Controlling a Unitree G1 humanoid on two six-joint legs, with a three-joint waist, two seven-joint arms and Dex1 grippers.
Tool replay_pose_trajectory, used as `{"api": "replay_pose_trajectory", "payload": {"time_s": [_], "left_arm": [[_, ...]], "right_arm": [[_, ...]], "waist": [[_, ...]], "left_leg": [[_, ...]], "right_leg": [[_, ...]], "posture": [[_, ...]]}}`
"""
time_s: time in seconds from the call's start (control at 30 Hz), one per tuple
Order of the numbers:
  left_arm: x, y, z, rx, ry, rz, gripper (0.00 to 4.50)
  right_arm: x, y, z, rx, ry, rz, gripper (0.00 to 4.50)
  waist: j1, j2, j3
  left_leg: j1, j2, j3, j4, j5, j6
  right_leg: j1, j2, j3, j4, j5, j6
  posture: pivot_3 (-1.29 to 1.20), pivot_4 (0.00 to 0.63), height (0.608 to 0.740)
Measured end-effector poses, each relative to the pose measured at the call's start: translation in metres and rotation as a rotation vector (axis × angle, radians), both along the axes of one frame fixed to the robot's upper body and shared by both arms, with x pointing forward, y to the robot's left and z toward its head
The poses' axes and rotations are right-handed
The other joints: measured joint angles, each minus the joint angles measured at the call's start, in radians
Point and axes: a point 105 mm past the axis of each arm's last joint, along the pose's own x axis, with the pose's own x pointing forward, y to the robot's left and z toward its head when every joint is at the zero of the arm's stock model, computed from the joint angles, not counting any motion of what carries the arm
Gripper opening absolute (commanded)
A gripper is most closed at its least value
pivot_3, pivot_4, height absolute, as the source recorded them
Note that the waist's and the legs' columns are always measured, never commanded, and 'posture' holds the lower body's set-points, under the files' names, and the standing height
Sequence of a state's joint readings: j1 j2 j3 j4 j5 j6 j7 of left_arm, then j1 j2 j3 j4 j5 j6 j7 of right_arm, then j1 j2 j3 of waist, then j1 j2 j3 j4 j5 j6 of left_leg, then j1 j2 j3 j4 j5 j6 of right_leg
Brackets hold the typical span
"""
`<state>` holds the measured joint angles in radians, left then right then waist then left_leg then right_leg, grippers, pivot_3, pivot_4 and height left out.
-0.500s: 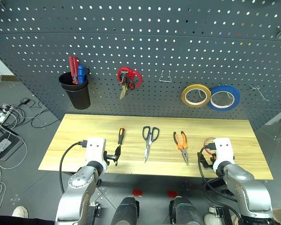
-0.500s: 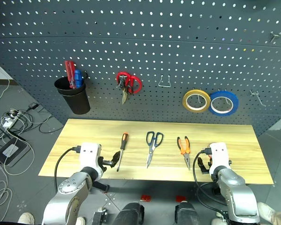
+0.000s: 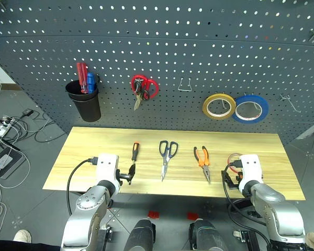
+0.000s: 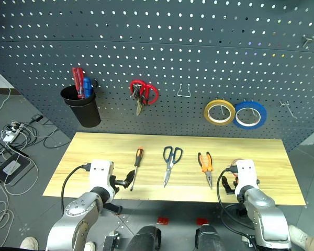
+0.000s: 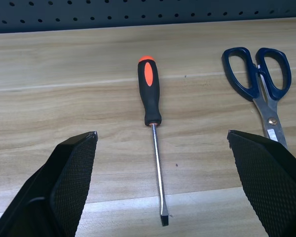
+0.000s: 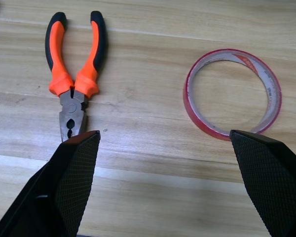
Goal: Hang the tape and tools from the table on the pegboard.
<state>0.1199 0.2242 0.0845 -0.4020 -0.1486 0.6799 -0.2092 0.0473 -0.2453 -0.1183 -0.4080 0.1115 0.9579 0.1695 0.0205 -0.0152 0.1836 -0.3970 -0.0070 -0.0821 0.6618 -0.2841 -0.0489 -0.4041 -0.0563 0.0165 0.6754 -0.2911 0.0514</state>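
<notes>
Red tape (image 6: 232, 94), one screwdriver (image 3: 134, 156), one scissors (image 3: 166, 157), one pliers (image 3: 203, 160) lie spaced across the middle of the table (image 3: 83, 144); left gripper (image 5: 163, 185) and right gripper (image 6: 165, 180) gape wide, empty.

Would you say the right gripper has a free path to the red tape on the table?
Probably yes: the right gripper is open, the red tape lies flat just ahead, and only bare table lies between; the pliers sit aside.

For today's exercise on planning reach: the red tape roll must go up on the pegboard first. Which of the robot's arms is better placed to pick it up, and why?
The right. The right gripper hangs open just above the red tape on the table; the left gripper hangs open over the screwdriver, at the far end.
</notes>
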Motion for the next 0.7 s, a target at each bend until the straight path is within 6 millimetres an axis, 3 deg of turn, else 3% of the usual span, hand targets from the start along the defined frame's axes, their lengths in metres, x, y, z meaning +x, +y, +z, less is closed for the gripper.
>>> {"api": "replay_pose_trajectory", "payload": {"time_s": [0.53,0.7], "left_arm": [[0.0,-0.005,0.003,-0.008,-0.007,-0.019,4.47],[0.008,-0.021,0.015,0.028,-0.054,-0.162,4.47]], "right_arm": [[-0.002,-0.004,0.0,-0.021,-0.013,-0.003,4.5],[0.001,-0.005,0.005,-0.036,-0.031,0.017,4.5]], "waist": [[0.0,0.0,0.002],[0.002,-0.001,0.007]], "left_leg": [[0.0,0.0,0.0,0.0,0.0,0.0],[0.0,0.0,0.0,0.0,0.0,0.0]], "right_leg": [[0.0,0.0,0.0,0.0,0.0,0.0],[0.0,0.0,0.0,0.0,0.0,0.0]], "posture": [[0.11,0.216,0.74],[0.1,0.238,0.74]]}}
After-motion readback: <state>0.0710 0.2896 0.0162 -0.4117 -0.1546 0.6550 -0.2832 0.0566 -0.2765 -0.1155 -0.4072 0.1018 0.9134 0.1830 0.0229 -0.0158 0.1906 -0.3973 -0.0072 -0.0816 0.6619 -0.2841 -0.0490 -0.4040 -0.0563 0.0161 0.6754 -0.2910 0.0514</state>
